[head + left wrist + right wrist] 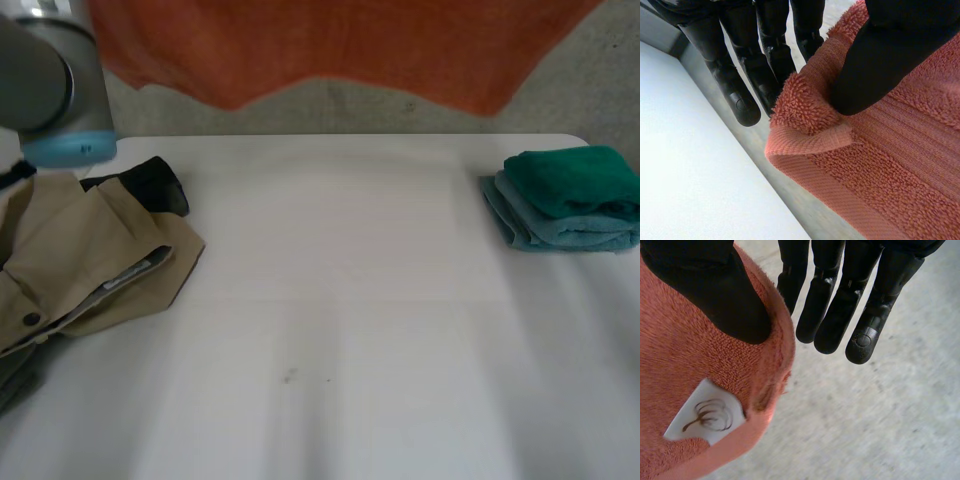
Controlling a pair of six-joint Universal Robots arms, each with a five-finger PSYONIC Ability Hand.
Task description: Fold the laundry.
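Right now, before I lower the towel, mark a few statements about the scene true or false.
1. The orange terry towel hangs in the air beyond the far edge of the white table. True.
2. The left hand has its thumb on a corner of the towel. True.
3. The folded green towel lies under the blue one. False: the folded green towel sits on top of the folded blue towel.
4. The khaki garment is neatly folded. False: the khaki cloth garment lies crumpled.
5. A white label shows on the towel just below the right hand's thumb. True.

Overhead head camera; wrist cameras near towel (890, 165)
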